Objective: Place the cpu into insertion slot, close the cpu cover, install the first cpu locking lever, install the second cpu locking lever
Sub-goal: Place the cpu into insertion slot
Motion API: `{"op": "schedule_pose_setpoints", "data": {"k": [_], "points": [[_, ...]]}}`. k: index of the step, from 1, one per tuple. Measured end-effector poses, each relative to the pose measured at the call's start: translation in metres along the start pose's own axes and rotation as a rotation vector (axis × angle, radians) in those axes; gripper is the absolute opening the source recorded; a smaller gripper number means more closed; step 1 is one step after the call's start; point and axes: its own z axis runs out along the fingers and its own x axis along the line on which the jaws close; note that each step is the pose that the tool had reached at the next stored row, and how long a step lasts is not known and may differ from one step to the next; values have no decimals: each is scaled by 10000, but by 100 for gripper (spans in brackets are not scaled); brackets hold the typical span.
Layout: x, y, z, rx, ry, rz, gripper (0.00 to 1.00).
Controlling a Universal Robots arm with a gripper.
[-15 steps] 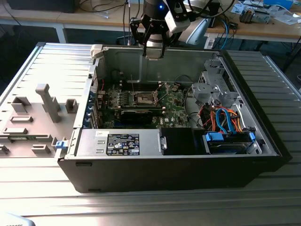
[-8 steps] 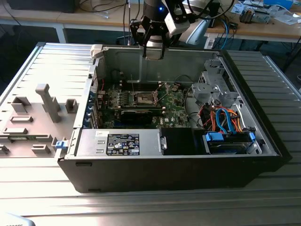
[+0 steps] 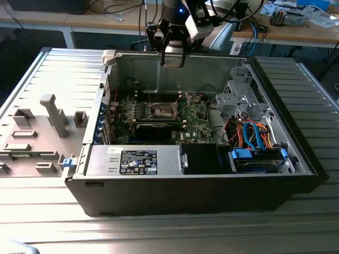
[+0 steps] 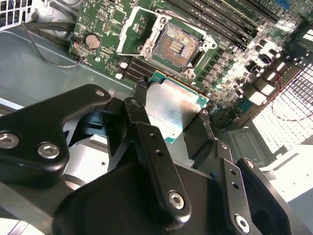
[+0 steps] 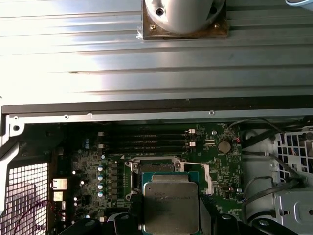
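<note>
I work in what looks like a robotics lab or electronics workshop. An opened desktop computer case (image 3: 201, 174) lies on a ribbed metal surface (image 3: 63, 69). Grey holding fixtures (image 3: 53, 114) stand toward the edge at the exterior view's left. Beyond the far edge, wooden surfaces (image 3: 302, 34) carry loose cables (image 3: 114, 8) and hardware parts (image 3: 286, 17).

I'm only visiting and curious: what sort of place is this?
Probably a robotics lab or workshop: an open computer case sits on a ribbed metal table, a gripper holds the cpu above its green board, and wooden benches stand behind.
</note>
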Motion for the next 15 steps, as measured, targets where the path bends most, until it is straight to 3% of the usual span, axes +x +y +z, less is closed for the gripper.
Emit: {"op": "schedule_pose_setpoints", "data": {"k": [15], "points": [[3,-4,49,3,0,0,54]]}}
